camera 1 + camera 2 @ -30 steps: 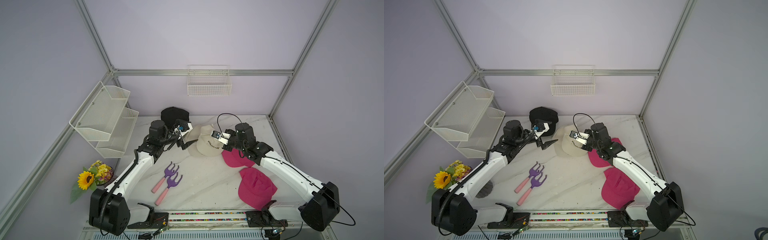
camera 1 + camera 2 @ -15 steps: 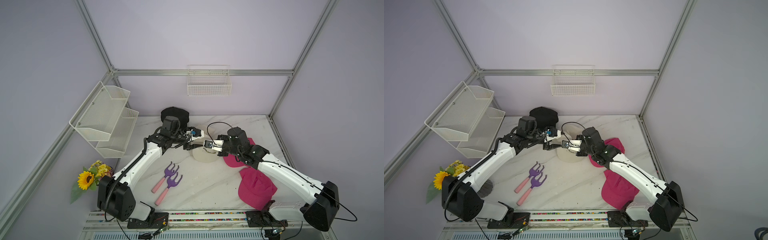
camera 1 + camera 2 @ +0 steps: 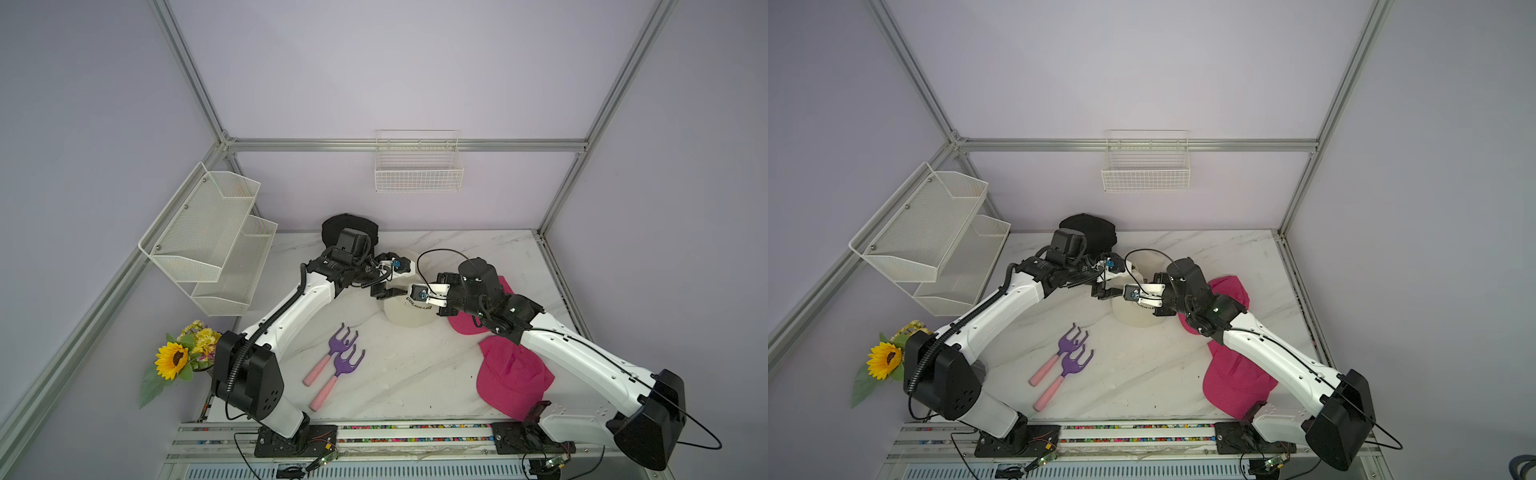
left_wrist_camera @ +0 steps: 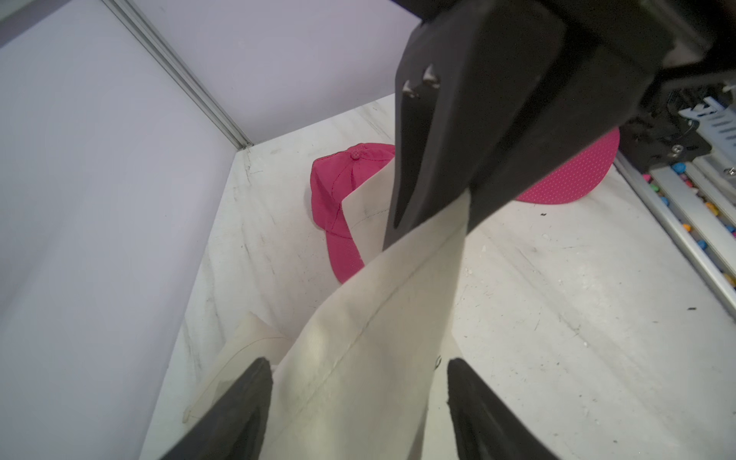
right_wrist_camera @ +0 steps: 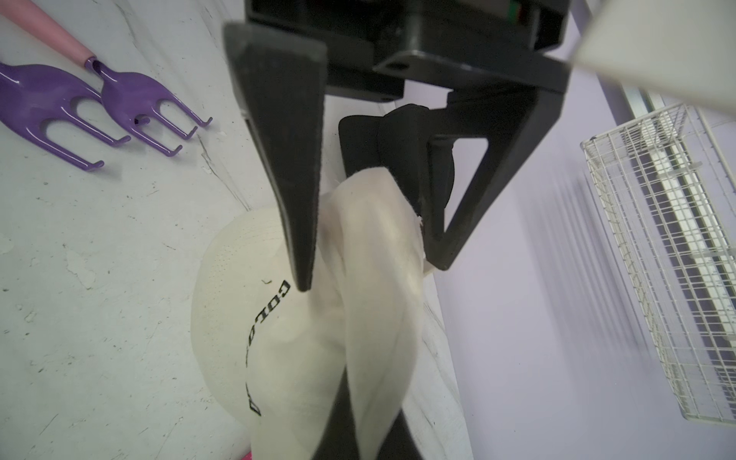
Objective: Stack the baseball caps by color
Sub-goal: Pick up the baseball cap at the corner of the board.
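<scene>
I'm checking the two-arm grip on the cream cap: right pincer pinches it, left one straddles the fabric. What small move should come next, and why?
Probably close the left pincer on the cream cap. Its fingers stand apart with the fabric between them, while the right pincer is shut on a fold of it, so a second grip looks ready.

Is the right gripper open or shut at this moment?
Shut on the cream cap: in the left wrist view the right gripper pinches its fabric, fingers closed together.
</scene>
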Tool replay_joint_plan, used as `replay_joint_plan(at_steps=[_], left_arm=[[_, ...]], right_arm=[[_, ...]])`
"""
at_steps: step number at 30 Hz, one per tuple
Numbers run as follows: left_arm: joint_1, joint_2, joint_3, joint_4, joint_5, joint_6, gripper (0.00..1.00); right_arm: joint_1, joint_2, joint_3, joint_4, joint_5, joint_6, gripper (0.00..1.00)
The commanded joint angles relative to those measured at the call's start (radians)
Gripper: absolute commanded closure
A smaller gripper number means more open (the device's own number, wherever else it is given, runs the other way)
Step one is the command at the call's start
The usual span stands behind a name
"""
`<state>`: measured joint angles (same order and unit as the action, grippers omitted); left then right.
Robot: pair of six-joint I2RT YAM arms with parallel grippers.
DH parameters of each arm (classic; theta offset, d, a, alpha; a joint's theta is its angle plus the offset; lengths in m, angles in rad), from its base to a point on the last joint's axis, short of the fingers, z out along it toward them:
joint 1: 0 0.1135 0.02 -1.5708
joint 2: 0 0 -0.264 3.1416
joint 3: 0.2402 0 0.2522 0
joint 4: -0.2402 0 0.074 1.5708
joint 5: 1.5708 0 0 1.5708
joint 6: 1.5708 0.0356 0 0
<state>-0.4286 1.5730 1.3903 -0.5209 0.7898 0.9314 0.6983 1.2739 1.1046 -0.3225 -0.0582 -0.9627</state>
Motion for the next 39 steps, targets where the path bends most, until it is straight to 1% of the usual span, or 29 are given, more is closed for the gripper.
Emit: replay_joint_plan(at_steps=[1,3,6,9,12,14,16,21,23,24,26,27,29,31,32,34,35,36,37,39], left_arm=[[-0.007,-0.003,0.040,-0.018,0.054,0.031,0.25],[-0.007,0.018,0.084,-0.087,0.115,0.068,0.25],[-0.007,0.087,0.213,-0.294,0.175,0.172,0.25],[-0.007,0.160,0.314,-0.430,0.162,0.238,0.26],[-0.012,0.220,0.386,-0.531,0.124,0.297,0.28],[-0.013,0.246,0.429,-0.592,0.104,0.324,0.35],[-0.015,0.253,0.447,-0.616,0.090,0.329,0.43],[-0.021,0.243,0.425,-0.627,0.032,0.336,0.64],[-0.023,0.240,0.422,-0.640,0.015,0.342,0.67],[-0.024,0.239,0.418,-0.642,0.009,0.341,0.65],[-0.027,0.236,0.411,-0.643,0.006,0.343,0.50],[-0.031,0.238,0.410,-0.643,0.002,0.342,0.46],[-0.047,0.241,0.410,-0.641,-0.023,0.337,0.39],[-0.061,0.241,0.408,-0.639,-0.031,0.336,0.40],[-0.064,0.241,0.409,-0.637,-0.028,0.336,0.46],[-0.067,0.237,0.414,-0.619,-0.011,0.336,0.65],[-0.067,0.234,0.415,-0.605,-0.009,0.328,0.71],[-0.067,0.229,0.414,-0.580,-0.011,0.311,0.76],[-0.066,0.223,0.408,-0.546,-0.016,0.277,0.83],[-0.065,0.205,0.393,-0.475,-0.028,0.211,1.00]], right_arm=[[0.019,0.020,0.001,0.022,0.041,-0.011,1.00],[0.033,0.026,0.003,0.016,0.068,-0.021,1.00],[0.055,0.023,-0.011,0.028,0.133,-0.049,1.00],[0.076,0.000,-0.033,0.061,0.187,-0.091,1.00],[0.091,-0.031,-0.053,0.105,0.187,-0.127,1.00],[0.091,-0.032,-0.054,0.098,0.188,-0.129,1.00],[0.091,-0.031,-0.055,0.077,0.202,-0.122,1.00],[0.092,-0.031,-0.060,0.073,0.179,-0.097,1.00],[0.090,-0.027,-0.059,0.071,0.187,-0.089,1.00],[0.091,-0.027,-0.056,0.071,0.192,-0.084,1.00],[0.091,-0.024,-0.051,0.066,0.191,-0.072,1.00],[0.091,-0.021,-0.046,0.065,0.185,-0.064,1.00],[0.090,-0.016,-0.044,0.064,0.179,-0.045,1.00],[0.091,-0.009,-0.048,0.064,0.183,-0.029,1.00],[0.091,-0.009,-0.049,0.065,0.185,-0.024,1.00],[0.091,-0.004,-0.058,0.063,0.190,-0.017,1.00],[0.091,-0.003,-0.061,0.063,0.190,-0.012,1.00],[0.091,-0.005,-0.065,0.063,0.186,-0.003,1.00],[0.090,-0.008,-0.071,0.064,0.175,0.004,1.00],[0.078,-0.015,-0.084,0.069,0.115,0.035,1.00]])
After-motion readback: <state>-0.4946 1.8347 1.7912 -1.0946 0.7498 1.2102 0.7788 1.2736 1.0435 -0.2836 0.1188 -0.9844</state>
